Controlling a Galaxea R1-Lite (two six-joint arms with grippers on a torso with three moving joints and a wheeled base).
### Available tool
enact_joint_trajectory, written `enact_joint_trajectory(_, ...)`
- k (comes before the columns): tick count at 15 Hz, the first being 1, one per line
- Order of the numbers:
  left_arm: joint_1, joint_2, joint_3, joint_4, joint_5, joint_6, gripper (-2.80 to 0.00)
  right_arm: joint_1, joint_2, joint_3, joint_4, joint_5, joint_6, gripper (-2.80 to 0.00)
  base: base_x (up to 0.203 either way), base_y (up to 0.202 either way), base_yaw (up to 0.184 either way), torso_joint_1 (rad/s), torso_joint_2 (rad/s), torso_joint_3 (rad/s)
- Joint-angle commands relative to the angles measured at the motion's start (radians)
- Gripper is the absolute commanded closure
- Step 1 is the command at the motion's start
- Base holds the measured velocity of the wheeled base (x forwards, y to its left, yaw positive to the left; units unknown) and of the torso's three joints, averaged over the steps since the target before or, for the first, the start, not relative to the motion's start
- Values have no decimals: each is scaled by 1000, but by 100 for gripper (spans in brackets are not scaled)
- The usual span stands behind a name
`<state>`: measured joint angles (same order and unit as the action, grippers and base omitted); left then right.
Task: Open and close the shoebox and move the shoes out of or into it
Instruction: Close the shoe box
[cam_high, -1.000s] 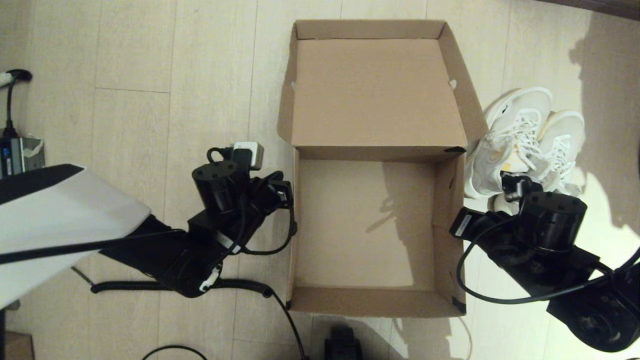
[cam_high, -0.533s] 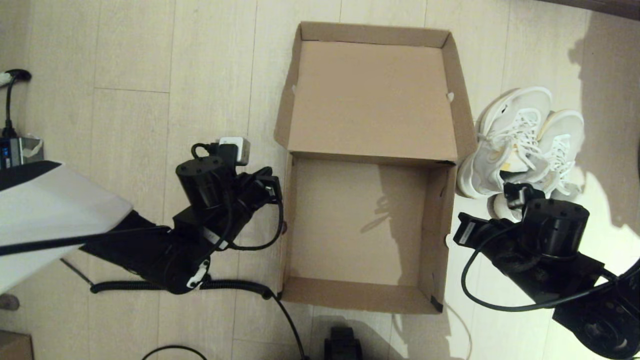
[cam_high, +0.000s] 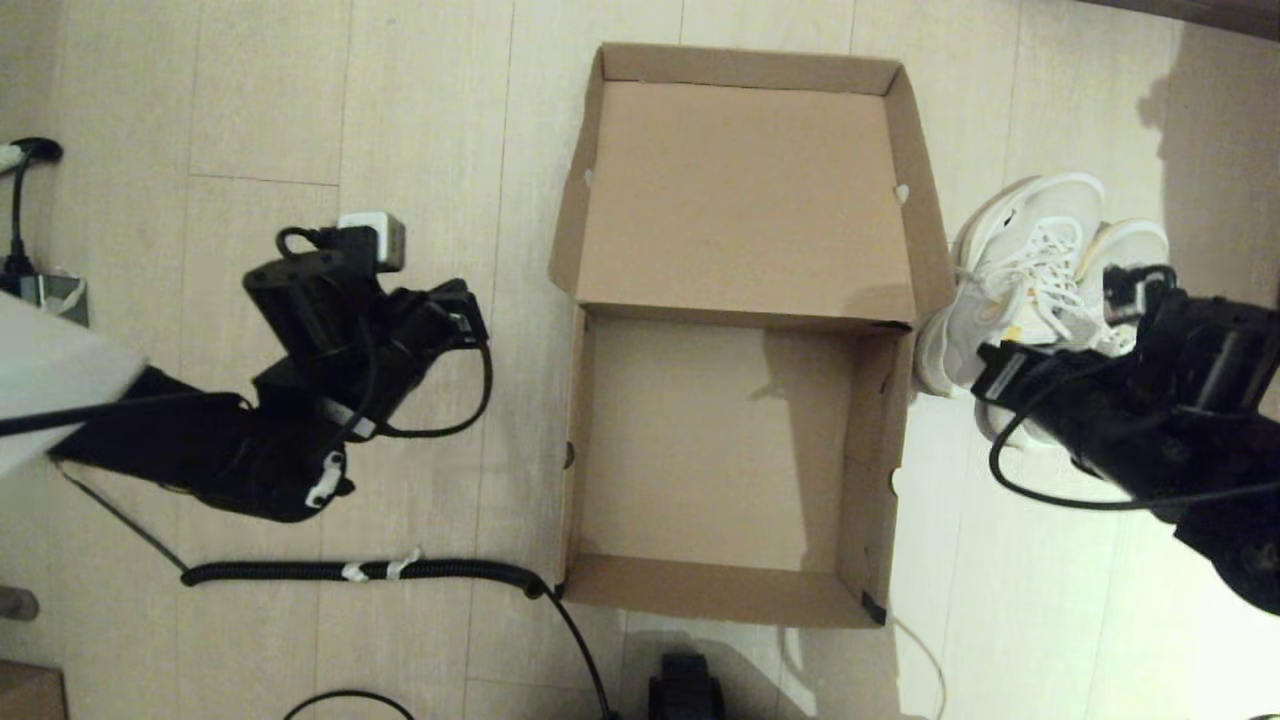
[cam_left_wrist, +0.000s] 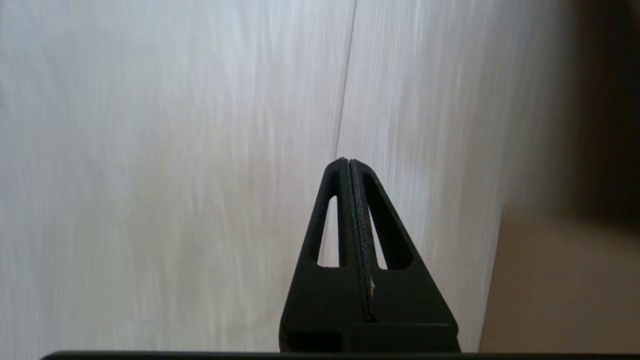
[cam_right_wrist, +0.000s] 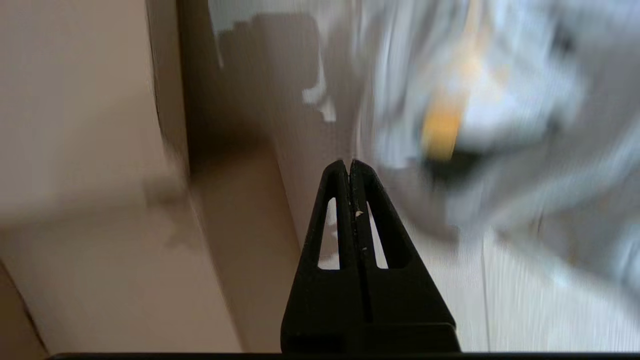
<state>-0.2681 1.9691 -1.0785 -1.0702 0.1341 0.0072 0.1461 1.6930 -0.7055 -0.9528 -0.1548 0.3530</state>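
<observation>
The brown cardboard shoebox (cam_high: 875, 450) lies open and empty in the middle of the floor, its lid (cam_high: 740, 190) folded flat on the far side. The white mesh shoes (cam_high: 1030, 270) sit side by side on the floor just right of the box. My left gripper (cam_left_wrist: 348, 162) is shut on nothing over bare floor, left of the box, whose wall (cam_left_wrist: 560, 290) shows beside it. My right gripper (cam_right_wrist: 348, 162) is shut and empty, hanging between the box's right wall (cam_right_wrist: 235, 225) and the blurred shoes (cam_right_wrist: 475, 100). In the head view the right arm (cam_high: 1150, 400) covers the shoes' near ends.
A black coiled cable (cam_high: 350, 572) runs across the floor left of the box's near corner. Plugs and a small device (cam_high: 40, 290) sit at the left edge. A small brown box corner (cam_high: 25, 690) shows at the bottom left.
My left arm has swung left and farther from the box. My right arm has moved right and away, over the shoes' near ends. The box shifted slightly left early on.
</observation>
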Motion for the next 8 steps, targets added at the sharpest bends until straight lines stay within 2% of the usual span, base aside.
enact_joint_trajectory(1, 32, -18, -106, 36, -52, -23, 0, -64, -37, -134, 93, 54, 6, 0, 0, 0, 0, 0, 0, 0)
enact_joint_trajectory(3, 42, -7, -241, 143, -133, -152, 0, -126, 13, -313, 187, 147, 51, 0, 0, 0, 0, 0, 0, 0)
enact_joint_trajectory(4, 45, 0, -317, 200, -184, -267, 0, -158, 50, -415, 249, 215, 92, 0, 0, 0, 0, 0, 0, 0)
enact_joint_trajectory(6, 59, 34, -445, 281, -301, -555, 0, -210, 146, -604, 379, 327, 168, 0, 0, 0, 0, 0, 0, 0)
enact_joint_trajectory(7, 64, 75, -497, 314, -356, -621, 0, -224, 218, -682, 425, 364, 212, 0, 0, 0, 0, 0, 0, 0)
enact_joint_trajectory(8, 66, 110, -530, 329, -396, -640, 0, -230, 281, -757, 452, 386, 248, 0, 0, 0, 0, 0, 0, 0)
